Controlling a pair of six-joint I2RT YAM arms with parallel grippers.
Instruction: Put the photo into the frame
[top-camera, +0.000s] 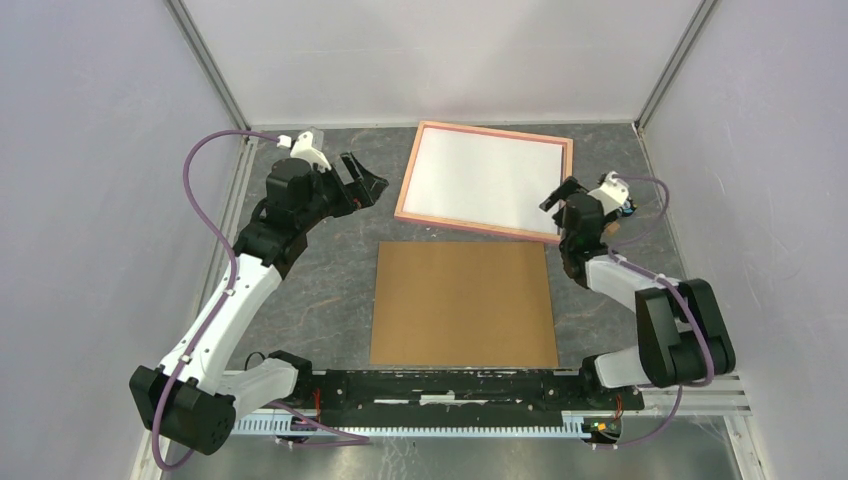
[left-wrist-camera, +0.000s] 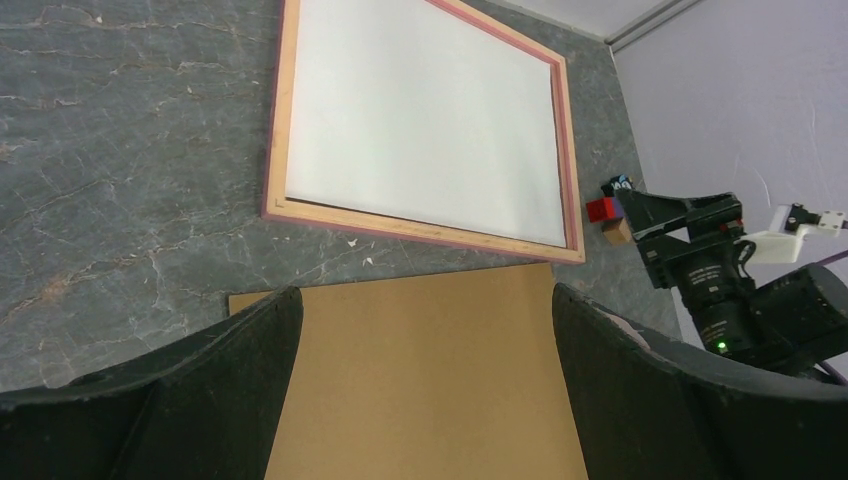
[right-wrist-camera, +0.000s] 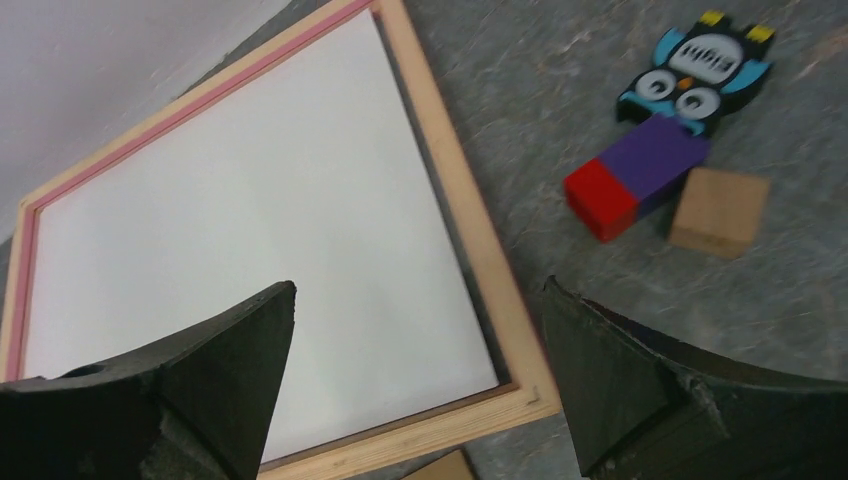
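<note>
Two robot arms reach over a grey stone-look table (top-camera: 330, 290). The left gripper (top-camera: 365, 178) hangs just off the frame's 9 o'clock side. Its black jaws stand wide apart and hold nothing.

The thin pink rectangular picture frame (top-camera: 405, 185) lies flat at the far side of the table. Inside its rim lies the photo, a big white rectangular sheet (top-camera: 487, 178). Only its plain white side shows, so the picture on it cannot be seen. In the wrist views there is a thin dark gap between the sheet and the rim at the near corners.

At 6 o'clock from the frame lies a flat brown cardboard board (top-camera: 463, 303), close to it but apart. The left wrist view cuts off its near end.

The right gripper (top-camera: 558, 197) hangs over the frame at about 4 o'clock and hides that corner from above. Its jaws are wide apart too, with nothing between them.

At 3 o'clock from the frame, on the table, are a blue owl-shaped toy (right-wrist-camera: 697, 75), a red and purple block (right-wrist-camera: 640, 175) and a small wooden cube (right-wrist-camera: 720, 212). From above the right arm mostly hides them.
</note>
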